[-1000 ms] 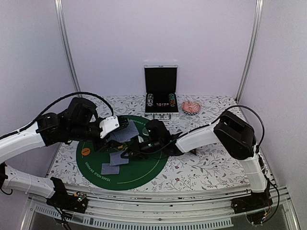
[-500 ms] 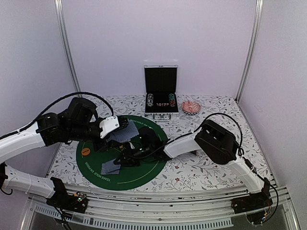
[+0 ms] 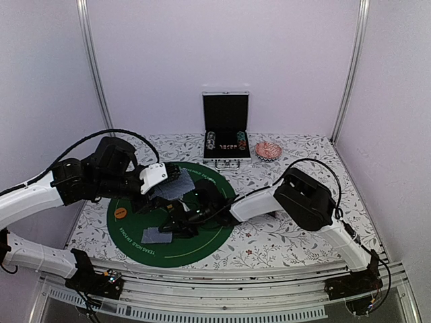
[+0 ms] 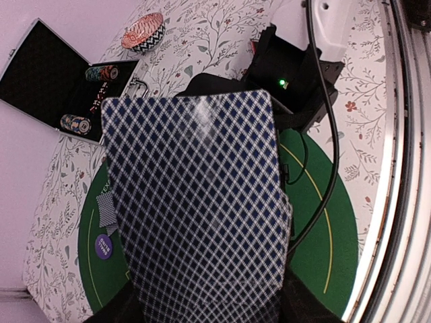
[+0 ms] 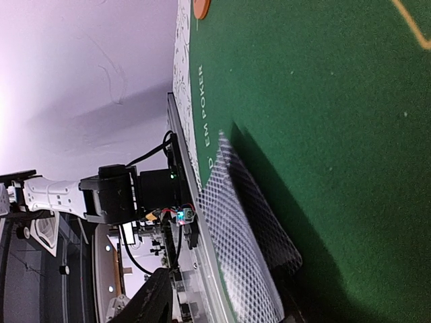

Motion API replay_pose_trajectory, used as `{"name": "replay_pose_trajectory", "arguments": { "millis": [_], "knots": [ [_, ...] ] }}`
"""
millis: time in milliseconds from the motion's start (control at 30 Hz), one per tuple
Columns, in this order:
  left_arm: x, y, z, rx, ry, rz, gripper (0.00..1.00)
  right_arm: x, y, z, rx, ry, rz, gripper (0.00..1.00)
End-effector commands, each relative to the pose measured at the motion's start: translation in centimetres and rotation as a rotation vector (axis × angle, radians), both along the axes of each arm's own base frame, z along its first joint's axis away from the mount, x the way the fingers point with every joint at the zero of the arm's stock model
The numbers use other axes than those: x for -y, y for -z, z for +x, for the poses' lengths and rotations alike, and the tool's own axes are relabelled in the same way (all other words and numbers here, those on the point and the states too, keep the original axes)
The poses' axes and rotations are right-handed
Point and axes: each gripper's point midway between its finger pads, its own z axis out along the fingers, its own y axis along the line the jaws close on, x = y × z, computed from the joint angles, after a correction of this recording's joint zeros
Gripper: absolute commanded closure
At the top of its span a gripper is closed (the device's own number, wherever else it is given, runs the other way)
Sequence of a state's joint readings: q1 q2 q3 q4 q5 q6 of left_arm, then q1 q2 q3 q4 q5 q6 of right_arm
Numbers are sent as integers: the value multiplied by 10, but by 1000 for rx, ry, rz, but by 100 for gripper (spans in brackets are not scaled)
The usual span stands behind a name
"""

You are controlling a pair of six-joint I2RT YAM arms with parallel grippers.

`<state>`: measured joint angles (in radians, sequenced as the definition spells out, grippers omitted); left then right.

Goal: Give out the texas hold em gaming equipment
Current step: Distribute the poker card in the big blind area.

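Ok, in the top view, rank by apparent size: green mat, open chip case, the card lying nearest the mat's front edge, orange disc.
Largest to smallest: green mat, open chip case, front card, orange disc. The case sits farthest from the camera, so it may really be bigger than it looks.

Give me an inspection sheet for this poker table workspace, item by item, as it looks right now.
Surface: round green felt mat on a floral tablecloth.
Job's things: card deck held in the left pincer; several cards face down on the mat; orange disc at the mat's left edge.
Clutter: open chip case and patterned bowl at the far edge.
Grippers: left pincer shut on the card deck; right pincer open, by the front cards.
Cables: left-arm cable and right-arm cable, both black loops.
Surroundings: white walls, metal posts.
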<state>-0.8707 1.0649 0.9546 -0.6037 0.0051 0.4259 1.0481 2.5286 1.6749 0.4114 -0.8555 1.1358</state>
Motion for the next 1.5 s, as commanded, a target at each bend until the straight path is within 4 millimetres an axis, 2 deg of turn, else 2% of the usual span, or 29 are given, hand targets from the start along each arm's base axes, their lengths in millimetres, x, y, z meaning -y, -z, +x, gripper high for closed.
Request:
{"name": "replay_pose_trajectory", "arguments": {
  "millis": [0, 100, 167, 233, 400, 600, 733, 833, 867, 900, 1067, 1267, 1467],
  "knots": [
    [4, -12, 0, 35, 8, -32, 46, 6, -25, -2, 73, -2, -17, 47],
    [4, -12, -1, 35, 9, -31, 46, 13, -35, 5, 124, 27, -18, 43],
    [4, -13, -1, 37, 10, -34, 45, 21, -33, 9, 128, 46, -32, 40],
    [4, -13, 0, 38, 9, -32, 46, 27, -46, 11, 144, 60, -23, 37],
    [4, -11, 0, 36, 10, -28, 45, 31, -55, 11, 167, 45, -10, 31],
    [5, -12, 0, 37, 11, -28, 46, 37, -53, 12, 164, 48, -23, 30],
    [5, -11, 0, 36, 12, -25, 46, 38, -43, 11, 147, 32, -36, 29],
    [5, -11, 0, 37, 13, -25, 45, 32, -37, 5, 117, -2, -31, 29],
    [4, -11, 0, 37, 12, -26, 46, 29, -42, 4, 115, -13, -21, 29],
    [4, -11, 0, 38, 12, -25, 45, 27, -26, 1, 95, -25, -44, 28],
    [4, -11, -1, 37, 14, -27, 45, 14, -22, -6, 96, -78, -48, 25],
    [3, -13, -1, 42, 14, -30, 46, 23, -23, 4, 120, -38, -71, 23],
    [3, -13, -1, 42, 16, -30, 45, 30, -23, 9, 171, -10, -115, 7]
  ]
}}
